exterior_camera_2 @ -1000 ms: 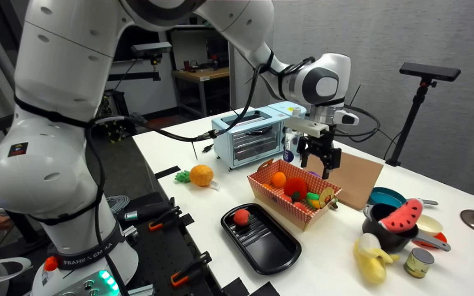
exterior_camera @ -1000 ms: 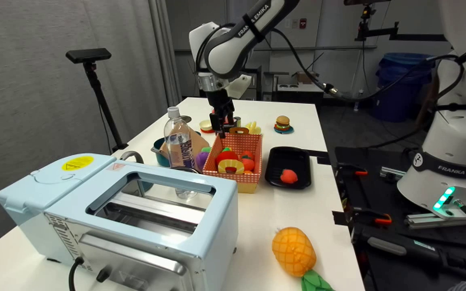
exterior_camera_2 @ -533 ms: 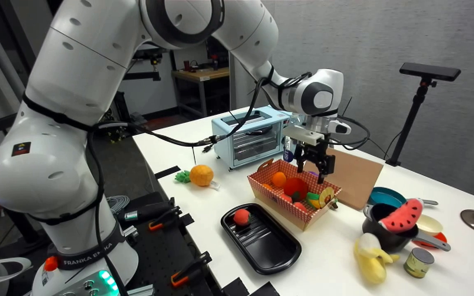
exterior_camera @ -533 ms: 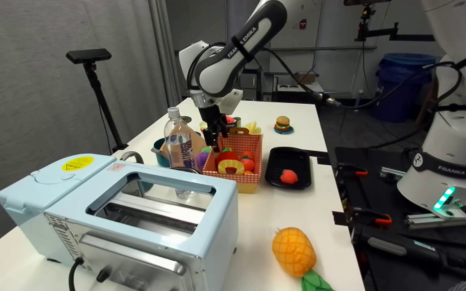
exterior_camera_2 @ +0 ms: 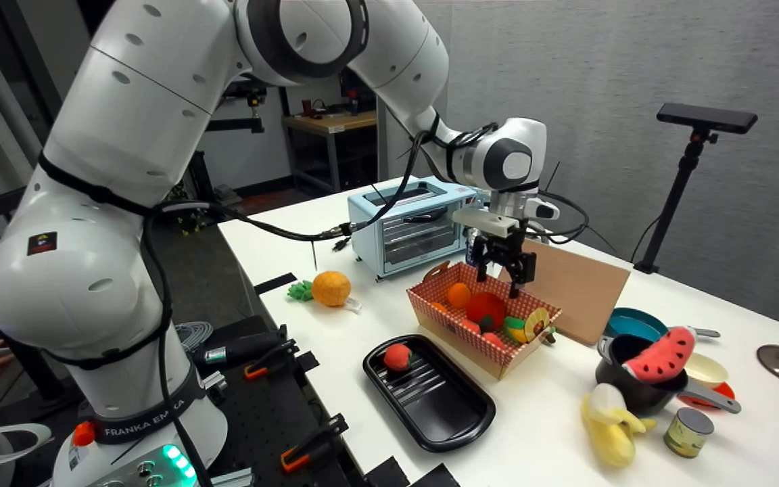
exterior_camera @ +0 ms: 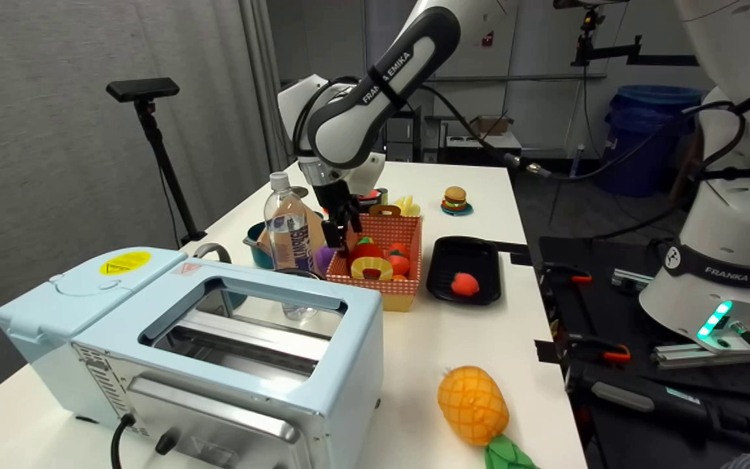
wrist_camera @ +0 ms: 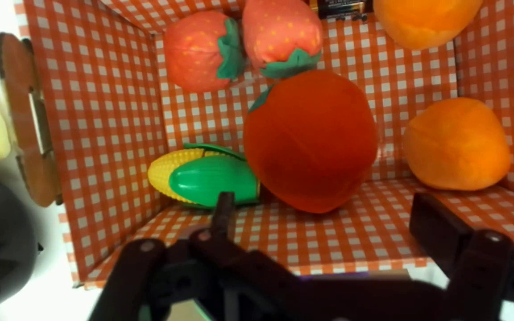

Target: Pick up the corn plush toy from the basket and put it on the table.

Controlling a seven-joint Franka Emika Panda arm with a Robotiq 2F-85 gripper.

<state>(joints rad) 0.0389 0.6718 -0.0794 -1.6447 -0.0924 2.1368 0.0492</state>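
Note:
The corn plush toy (wrist_camera: 212, 178), yellow with green husk, lies in the red-checked basket (wrist_camera: 105, 111) near one end, beside a big red plush. It also shows in an exterior view (exterior_camera_2: 515, 329). My gripper (wrist_camera: 324, 209) is open and empty, with a wide gap between its fingers. It hangs low over the basket's long far wall, in both exterior views (exterior_camera_2: 498, 283) (exterior_camera: 344, 238). In the wrist view one fingertip overlaps the lower edge of the corn; I cannot tell whether they touch. The white table (exterior_camera_2: 552, 419) bears the basket.
The big red plush (wrist_camera: 310, 142), strawberries (wrist_camera: 203, 51) and oranges (wrist_camera: 458, 142) share the basket. A bottle (exterior_camera: 289, 241), toaster oven (exterior_camera: 232, 345) and tan board (exterior_camera_2: 572, 291) stand close by. A black tray (exterior_camera_2: 430, 392), pot (exterior_camera_2: 640, 372) and banana (exterior_camera_2: 609, 426) surround it.
My gripper has come down to about the basket's rim and shifted toward the toaster oven side, slowing lately. It stays open. The corn and the other toys have not moved.

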